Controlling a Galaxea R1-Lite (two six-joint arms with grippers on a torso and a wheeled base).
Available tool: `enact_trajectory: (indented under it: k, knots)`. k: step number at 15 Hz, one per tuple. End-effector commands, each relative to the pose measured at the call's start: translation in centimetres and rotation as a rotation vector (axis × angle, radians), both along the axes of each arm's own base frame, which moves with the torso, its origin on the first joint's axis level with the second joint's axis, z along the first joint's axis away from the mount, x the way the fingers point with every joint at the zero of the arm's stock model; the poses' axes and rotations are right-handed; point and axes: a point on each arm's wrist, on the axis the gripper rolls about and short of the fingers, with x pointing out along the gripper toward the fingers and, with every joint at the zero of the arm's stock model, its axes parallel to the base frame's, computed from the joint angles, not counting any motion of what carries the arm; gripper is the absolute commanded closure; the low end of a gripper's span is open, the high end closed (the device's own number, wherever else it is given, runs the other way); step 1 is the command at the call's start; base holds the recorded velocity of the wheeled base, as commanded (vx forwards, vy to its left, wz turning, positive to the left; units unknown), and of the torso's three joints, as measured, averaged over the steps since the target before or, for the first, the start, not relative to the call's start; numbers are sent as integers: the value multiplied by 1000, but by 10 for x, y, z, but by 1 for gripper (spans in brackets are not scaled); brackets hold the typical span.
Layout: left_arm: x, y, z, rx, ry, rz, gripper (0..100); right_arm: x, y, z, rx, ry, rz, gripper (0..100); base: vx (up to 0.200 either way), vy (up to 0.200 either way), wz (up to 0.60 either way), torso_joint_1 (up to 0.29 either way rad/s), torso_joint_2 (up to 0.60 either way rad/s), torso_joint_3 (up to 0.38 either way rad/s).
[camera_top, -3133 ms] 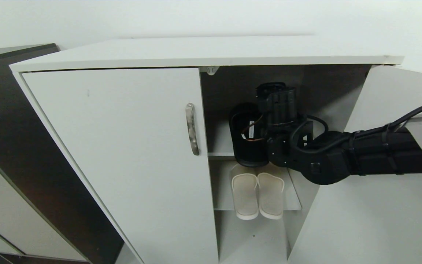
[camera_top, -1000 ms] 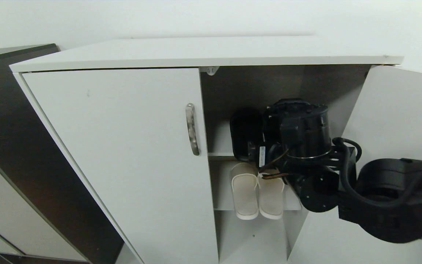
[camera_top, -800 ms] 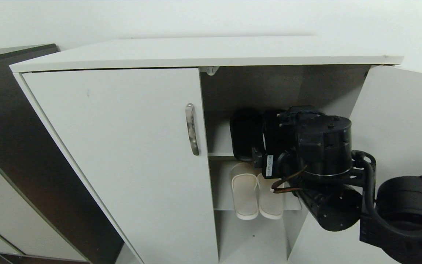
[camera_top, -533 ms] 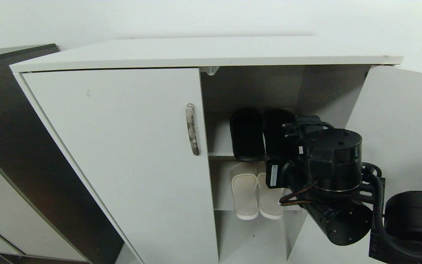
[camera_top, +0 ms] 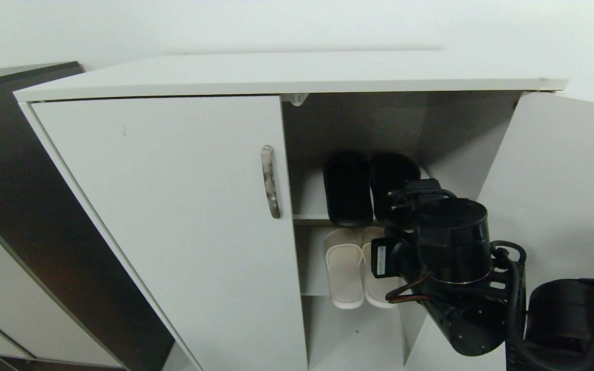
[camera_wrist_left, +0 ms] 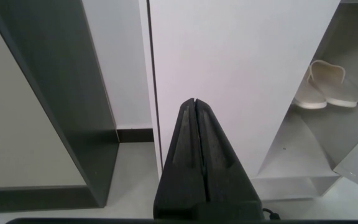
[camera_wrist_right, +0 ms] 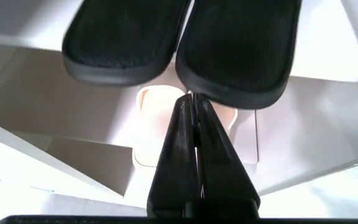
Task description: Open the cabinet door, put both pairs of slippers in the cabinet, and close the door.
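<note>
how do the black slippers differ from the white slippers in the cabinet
Colour: the black slippers are black, the white slippers off-white. Height: the black slippers sit on the upper shelf, the white slippers on the shelf below. Shared: each pair lies side by side, its near ends jutting past its shelf's front edge.

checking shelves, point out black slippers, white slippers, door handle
black slippers [camera_top: 347, 188], head view, left slipper's middle
white slippers [camera_top: 344, 273], head view, left slipper's footbed
door handle [camera_top: 270, 181], head view, mid bar

left gripper [camera_wrist_left: 194, 102] fingers pressed together, right gripper [camera_wrist_right: 192, 99] likewise
</note>
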Motion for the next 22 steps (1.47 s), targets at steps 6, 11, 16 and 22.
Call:
enact_trajectory:
  k: [6,11,16,22]
  knots:
    - [0,0,0,-1,1,0,100,2,3,-10,-23,16,-1,100,-133,0,0,6,2,2]
    - [0,0,0,-1,1,0,100,2,3,-12,-29,21,1,100,-200,0,0,-1,2,4]
    - [0,0,0,-1,1,0,100,1,1,-15,-44,27,1,100,-200,0,0,4,2,2]
    - [0,0,0,-1,1,0,100,0,-1,-18,-55,19,5,100,-167,0,0,0,2,3]
